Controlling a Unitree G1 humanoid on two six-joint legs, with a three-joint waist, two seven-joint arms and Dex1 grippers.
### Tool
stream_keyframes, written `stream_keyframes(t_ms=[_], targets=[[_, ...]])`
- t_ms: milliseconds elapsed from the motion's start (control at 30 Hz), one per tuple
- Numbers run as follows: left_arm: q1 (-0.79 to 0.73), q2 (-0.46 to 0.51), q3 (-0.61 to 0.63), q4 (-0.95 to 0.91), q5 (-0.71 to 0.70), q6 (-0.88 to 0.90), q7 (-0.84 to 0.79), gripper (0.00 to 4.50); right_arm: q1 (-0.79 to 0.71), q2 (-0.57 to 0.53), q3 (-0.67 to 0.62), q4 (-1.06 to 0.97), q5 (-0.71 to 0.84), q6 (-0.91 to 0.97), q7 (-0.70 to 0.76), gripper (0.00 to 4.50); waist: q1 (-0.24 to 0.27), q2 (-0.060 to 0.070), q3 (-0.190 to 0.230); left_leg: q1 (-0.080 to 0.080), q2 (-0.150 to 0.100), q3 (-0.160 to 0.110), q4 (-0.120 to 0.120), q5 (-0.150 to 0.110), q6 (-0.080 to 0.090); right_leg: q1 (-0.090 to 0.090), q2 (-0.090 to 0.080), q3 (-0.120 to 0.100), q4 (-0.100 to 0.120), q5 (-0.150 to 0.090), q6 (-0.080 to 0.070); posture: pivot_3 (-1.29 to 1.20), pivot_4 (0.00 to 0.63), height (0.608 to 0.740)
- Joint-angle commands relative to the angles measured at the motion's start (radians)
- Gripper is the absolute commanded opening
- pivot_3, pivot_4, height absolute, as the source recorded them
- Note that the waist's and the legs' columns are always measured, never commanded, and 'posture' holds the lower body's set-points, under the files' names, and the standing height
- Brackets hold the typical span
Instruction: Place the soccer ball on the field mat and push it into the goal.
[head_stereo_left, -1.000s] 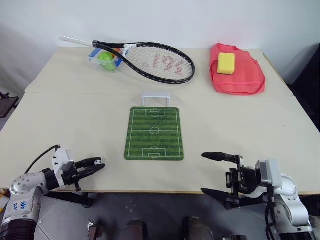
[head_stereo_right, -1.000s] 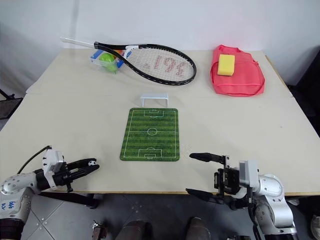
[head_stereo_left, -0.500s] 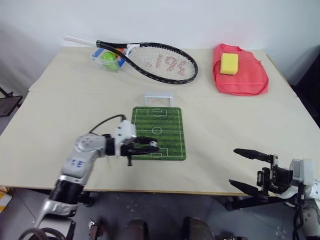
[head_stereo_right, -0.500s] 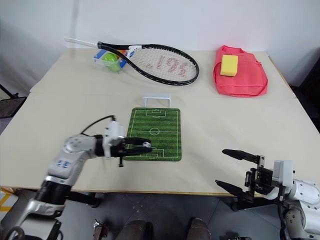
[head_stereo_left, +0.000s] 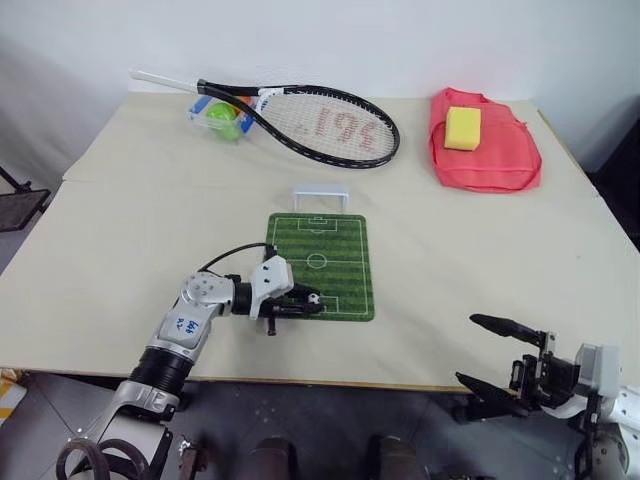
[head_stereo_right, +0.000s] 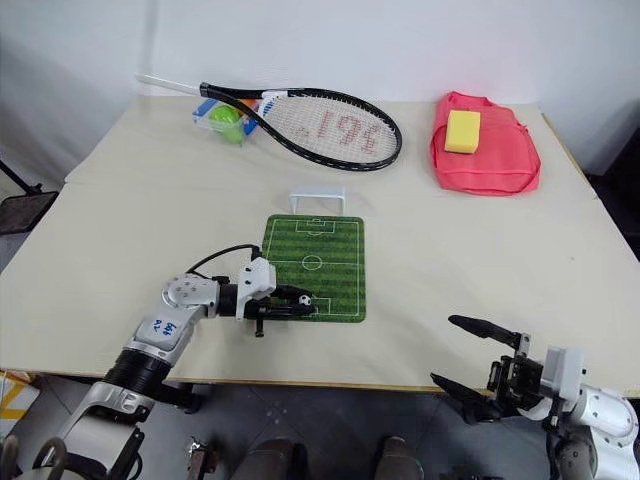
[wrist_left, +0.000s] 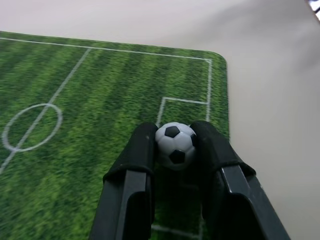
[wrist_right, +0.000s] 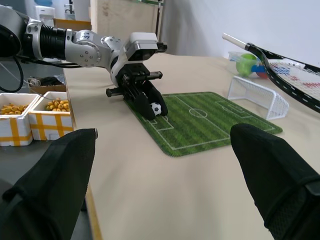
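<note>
The left end effector (head_stereo_left: 308, 303) pinches the soccer ball (head_stereo_left: 314, 298) between its black fingers over the near penalty box of the field mat (head_stereo_left: 322, 245). The right end effector (head_stereo_left: 500, 355) hangs open off the near right edge of the tabletop (head_stereo_left: 130, 240). If the ball is dropped rather than set down, it could roll off the mat sideways, being so tiny and round. The goal (head_stereo_left: 320, 192) stands at the mat's far end, and an off-line push would miss it. The beige tabletop also carries a tennis racket (head_stereo_left: 320, 125), a tennis ball (head_stereo_left: 222, 117) and a red bag (head_stereo_left: 490, 160) topped by a yellow sponge (head_stereo_left: 462, 127), against a white wall.
</note>
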Motion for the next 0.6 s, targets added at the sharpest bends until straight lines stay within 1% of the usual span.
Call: stream_keyframes(t_ms=[33, 133, 200, 233, 300, 333, 367, 433, 600], targets=[[-0.005, 0.002, -0.008, 0.000, 0.017, -0.033, -0.013, 0.85, 0.006, 0.005, -0.013, -0.030, 0.006, -0.022, -0.002, 4.50, -0.001, 0.000, 0.000, 0.000, 0.000, 0.000, 0.000, 0.000, 0.000, 0.000, 0.000, 0.000, 0.000, 0.000, 0.000, 0.00, 0.150, 0.740], [-0.005, -0.005, -0.006, 0.008, 0.020, -0.026, -0.011, 0.85, 0.017, 0.015, -0.004, -0.048, 0.005, -0.026, -0.011, 4.50, -0.001, 0.000, 0.000, 0.000, 0.000, 0.000, 0.000, 0.000, 0.000, 0.000, 0.000, 0.000, 0.000, 0.000, 0.000, 0.00, 0.150, 0.740], [-0.004, -0.009, -0.006, 0.008, 0.020, -0.023, -0.013, 1.58, 0.024, 0.025, 0.010, -0.068, -0.002, -0.025, -0.025, 4.50, -0.001, 0.000, 0.000, 0.000, 0.000, 0.000, 0.000, 0.000, 0.000, 0.000, 0.000, 0.000, 0.000, 0.000, 0.000, 0.00, 0.150, 0.740], [-0.002, -0.010, -0.007, 0.005, 0.019, -0.022, -0.016, 1.82, 0.026, 0.027, 0.014, -0.075, -0.004, -0.023, -0.030, 4.50, -0.001, 0.000, 0.000, 0.000, 0.000, 0.000, 0.000, 0.000, 0.000, 0.000, 0.000, 0.000, 0.000, 0.000, 0.000, 0.00, 0.150, 0.740], [0.001, -0.010, -0.003, -0.001, 0.018, -0.046, -0.021, 2.45, 0.025, 0.028, 0.022, -0.092, -0.009, -0.013, -0.046, 4.50, -0.001, 0.000, 0.000, 0.000, 0.000, 0.000, 0.000, 0.000, 0.000, 0.000, 0.000, 0.000, 0.000, 0.000, 0.000, 0.00, 0.150, 0.740], [0.005, -0.007, -0.003, -0.006, 0.018, -0.049, -0.024, 2.59, 0.024, 0.027, 0.026, -0.098, -0.010, -0.008, -0.051, 4.50, -0.001, 0.000, 0.000, 0.000, 0.000, 0.000, 0.000, 0.000, 0.000, 0.000, 0.000, 0.000, 0.000, 0.000, 0.000, 0.00, 0.150, 0.740], [0.007, -0.006, -0.003, -0.010, 0.018, -0.051, -0.026, 3.00, 0.024, 0.026, 0.028, -0.102, -0.010, -0.004, -0.054, 4.50, 0.000, 0.000, 0.000, 0.000, 0.000, 0.000, 0.000, 0.000, 0.000, 0.000, 0.000, 0.000, 0.000, 0.000, 0.000, 0.00, 0.150, 0.740], [0.011, -0.003, -0.002, -0.017, 0.014, -0.049, -0.033, 3.49, 0.022, 0.025, 0.033, -0.110, -0.012, 0.005, -0.063, 4.50, 0.000, 0.000, 0.000, 0.000, 0.000, 0.000, 0.000, 0.000, 0.000, 0.000, 0.000, 0.000, 0.000, 0.000, 0.000, 0.00, 0.150, 0.740], [0.013, 0.002, 0.016, -0.037, 0.007, -0.059, -0.031, 3.49, 0.002, 0.013, 0.060, -0.166, -0.015, 0.057, -0.117, 4.50, -0.001, 0.000, 0.000, 0.000, 0.000, 0.000, 0.000, 0.000, 0.000, 0.000, 0.000, 0.000, 0.000, 0.000, 0.000, 0.00, 0.150, 0.740]])
